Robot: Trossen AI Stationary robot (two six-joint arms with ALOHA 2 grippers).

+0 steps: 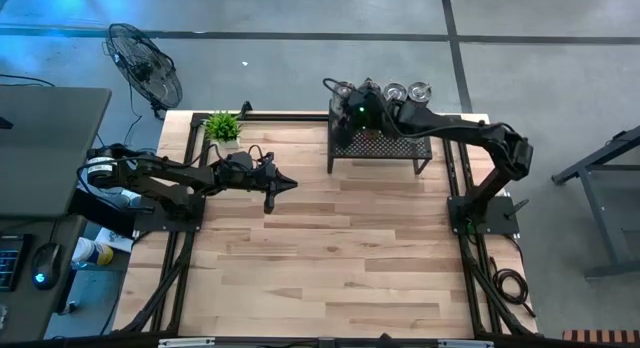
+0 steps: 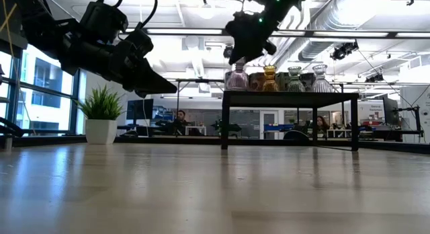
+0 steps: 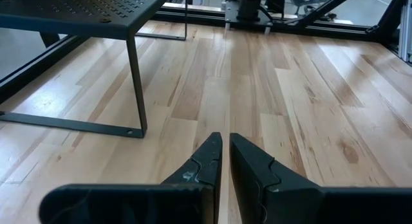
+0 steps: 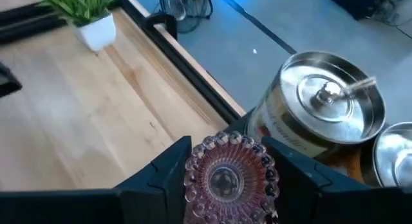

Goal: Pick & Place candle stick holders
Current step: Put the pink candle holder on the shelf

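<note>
Two dark fingers of your right gripper sit either side of a pink holder, not yet closed on its ribbed, beaded glass rim; you look straight down into its round cup. That pink holder stands at the end of a row on top of the black rack, at the far edge of the table. Just beside it is a silvery metal-topped holder, with a round lid-like top, a small knob in the middle and a printed label on its side. From the low view you see the row along the rack top: the pink one under the gripper, an amber holder, a greenish holder and a clear holder, all small, waisted glass shapes, upright. What sits inside them you cannot tell. Rack top is perforated metal on thin legs. Your left gripper hangs above bare light wood planks with its fingers together, nothing in them, well apart from the rack. Potted plant in a white pot stands at the far left corner.
</note>
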